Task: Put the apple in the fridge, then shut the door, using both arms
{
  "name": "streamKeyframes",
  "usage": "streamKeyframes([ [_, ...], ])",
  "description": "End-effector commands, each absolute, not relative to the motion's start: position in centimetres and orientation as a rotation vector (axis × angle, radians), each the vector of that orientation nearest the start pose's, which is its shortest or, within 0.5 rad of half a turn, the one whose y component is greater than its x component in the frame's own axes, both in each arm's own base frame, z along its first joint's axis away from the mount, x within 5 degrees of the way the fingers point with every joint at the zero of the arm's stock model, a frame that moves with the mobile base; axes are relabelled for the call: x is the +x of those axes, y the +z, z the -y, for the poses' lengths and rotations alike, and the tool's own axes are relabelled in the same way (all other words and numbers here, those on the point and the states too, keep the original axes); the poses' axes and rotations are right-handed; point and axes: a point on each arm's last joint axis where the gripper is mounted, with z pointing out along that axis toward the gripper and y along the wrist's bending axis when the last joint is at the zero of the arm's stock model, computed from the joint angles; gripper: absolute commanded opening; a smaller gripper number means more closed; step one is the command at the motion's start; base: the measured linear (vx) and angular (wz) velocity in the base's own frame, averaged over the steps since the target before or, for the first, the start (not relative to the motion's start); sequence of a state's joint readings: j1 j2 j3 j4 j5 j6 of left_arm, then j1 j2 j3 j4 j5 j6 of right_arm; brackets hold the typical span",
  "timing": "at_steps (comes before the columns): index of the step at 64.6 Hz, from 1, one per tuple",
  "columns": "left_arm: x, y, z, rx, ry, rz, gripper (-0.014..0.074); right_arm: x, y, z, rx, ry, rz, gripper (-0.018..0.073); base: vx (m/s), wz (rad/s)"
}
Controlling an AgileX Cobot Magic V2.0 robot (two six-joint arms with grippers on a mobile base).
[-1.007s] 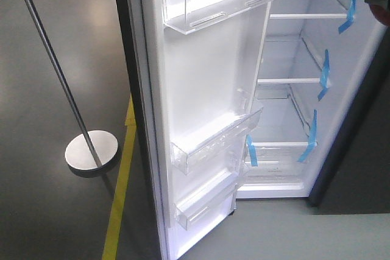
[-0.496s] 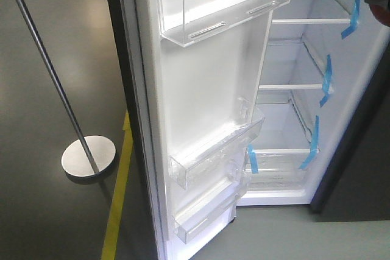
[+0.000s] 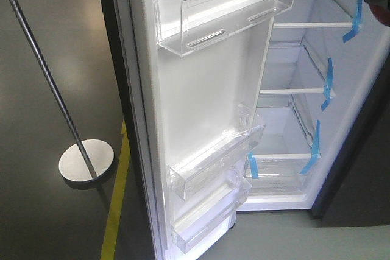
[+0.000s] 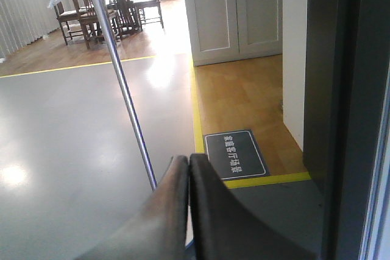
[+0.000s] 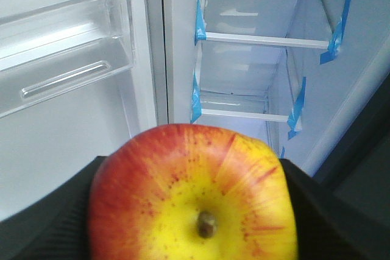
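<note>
Step in hand: placing apple (image 5: 194, 181) in fridge (image 3: 286, 123), not yet complete. Grips apple in right end effector (image 5: 192, 214), stem toward camera, just outside the open compartment. Shows left end effector (image 4: 187, 164) pinched narrow and empty, near dark outer side of door (image 3: 207, 89). Next: advance right arm over a taped shelf (image 5: 262, 39), lower, release, retract. Then push door shut with left arm.
</note>
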State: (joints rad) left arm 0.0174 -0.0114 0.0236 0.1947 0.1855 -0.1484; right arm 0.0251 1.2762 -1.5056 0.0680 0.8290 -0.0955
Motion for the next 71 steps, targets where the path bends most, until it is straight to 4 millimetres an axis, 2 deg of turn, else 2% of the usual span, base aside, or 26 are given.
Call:
streamKeyframes([
  [1,5.46,20.2,-0.26,0.001,0.051,-1.579,-0.0006,25.7,48.13,-0.96,-0.104,0.022,-1.948,0.0149,0.04,-0.01],
  [71,5.46,20.2,-0.26,0.001,0.051,-1.579,-0.0006,25.7,48.14,-0.96,-0.104,0.022,-1.947,0.0149,0.03,-0.02],
])
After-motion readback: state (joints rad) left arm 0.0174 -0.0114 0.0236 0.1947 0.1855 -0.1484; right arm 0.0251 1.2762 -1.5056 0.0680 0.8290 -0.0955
